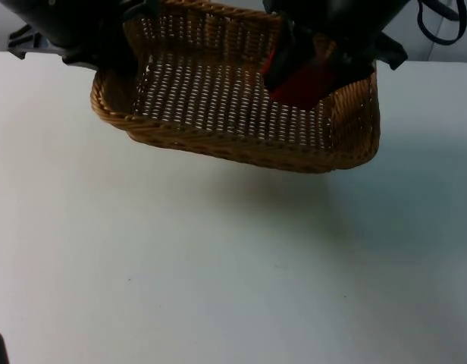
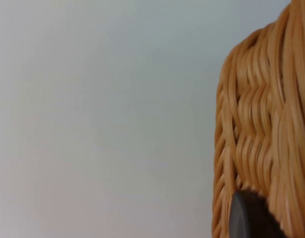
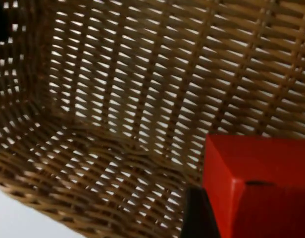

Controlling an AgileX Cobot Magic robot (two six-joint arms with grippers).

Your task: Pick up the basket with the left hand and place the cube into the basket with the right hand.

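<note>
Top view: cube (image 1: 300,76) in right hand (image 1: 294,64), over basket (image 1: 218,136).

tan woven basket (image 1: 241,148), red cube (image 1: 302,80)

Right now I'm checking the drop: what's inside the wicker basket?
Inside the rectangular woven wicker basket, a red cube is shut in the right pincer above the bare woven floor. The arm hides the floor behind the cube.
</note>
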